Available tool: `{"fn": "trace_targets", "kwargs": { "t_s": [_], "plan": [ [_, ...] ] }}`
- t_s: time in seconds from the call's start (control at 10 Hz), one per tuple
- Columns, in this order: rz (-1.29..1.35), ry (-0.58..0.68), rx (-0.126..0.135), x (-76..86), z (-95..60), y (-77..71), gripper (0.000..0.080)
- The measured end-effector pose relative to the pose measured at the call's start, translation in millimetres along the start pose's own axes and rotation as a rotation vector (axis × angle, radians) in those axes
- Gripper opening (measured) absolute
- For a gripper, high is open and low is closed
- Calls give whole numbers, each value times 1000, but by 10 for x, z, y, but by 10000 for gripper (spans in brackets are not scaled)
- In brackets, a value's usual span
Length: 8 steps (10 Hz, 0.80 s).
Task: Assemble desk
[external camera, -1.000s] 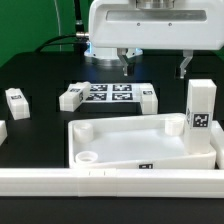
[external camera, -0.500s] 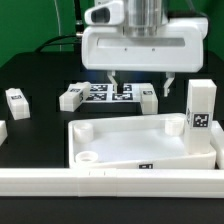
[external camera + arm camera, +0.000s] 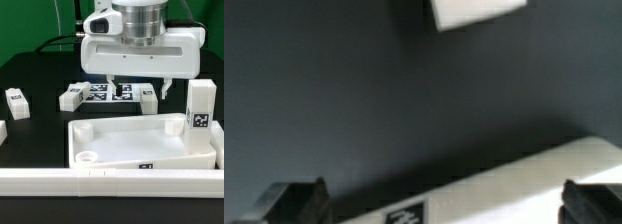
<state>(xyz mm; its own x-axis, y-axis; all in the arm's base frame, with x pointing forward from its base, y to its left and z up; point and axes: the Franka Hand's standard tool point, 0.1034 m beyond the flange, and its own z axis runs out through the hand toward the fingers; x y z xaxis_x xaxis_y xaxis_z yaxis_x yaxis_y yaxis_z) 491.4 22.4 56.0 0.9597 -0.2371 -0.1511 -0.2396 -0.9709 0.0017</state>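
Exterior view: one white gripper (image 3: pixel 137 88) hangs over the back middle of a black table (image 3: pixel 40 75). Its two fingers (image 3: pixel 110 84) are spread wide with nothing between them. One tabletop (image 3: pixel 140 140), a white tray, lies at the front, a little toward the exterior view's right. It lies just behind one long white rail (image 3: pixel 60 180) that crosses the front. One round socket (image 3: pixel 88 157) shows in its near corner on the exterior view's left, and two more show in its far corners. Four tagged legs can be counted. One leg (image 3: pixel 16 100) lies alone toward the exterior view's left. A second leg (image 3: pixel 72 96) and a third leg (image 3: pixel 148 97) lie at either end of the one marker board (image 3: pixel 108 94). A fourth leg (image 3: pixel 200 108) stands upright in the tabletop's near corner on the exterior view's right. Two more white pieces are cut off by the frame edges, and what they are cannot be told. The gripper body hides the table behind it, and the fingers cover part of the marker board. Wrist view: the two fingertips (image 3: pixel 295 200) sit well apart, the gripper (image 3: pixel 446 200) clearly released, over dark table (image 3: pixel 384 100). One white slab (image 3: pixel 518 180) with part of a dark tag lies below them, cut off. One white corner (image 3: pixel 482 12) is also cut off. Which parts these are cannot be told.
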Motion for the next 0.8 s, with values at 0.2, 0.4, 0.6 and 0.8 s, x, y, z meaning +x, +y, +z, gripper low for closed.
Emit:
{"fn": "trace_targets", "kwargs": {
  "t_s": [0.2, 0.4, 0.6, 0.8],
  "plan": [
    [-66, -100, -9, -111, 66, 27, 649],
    [-87, -207, 9, -161, 95, 21, 649],
    [-86, -320, 0, -199, 109, 24, 649],
    [-90, -455, -6, -227, 134, 47, 649]
  ]
}}
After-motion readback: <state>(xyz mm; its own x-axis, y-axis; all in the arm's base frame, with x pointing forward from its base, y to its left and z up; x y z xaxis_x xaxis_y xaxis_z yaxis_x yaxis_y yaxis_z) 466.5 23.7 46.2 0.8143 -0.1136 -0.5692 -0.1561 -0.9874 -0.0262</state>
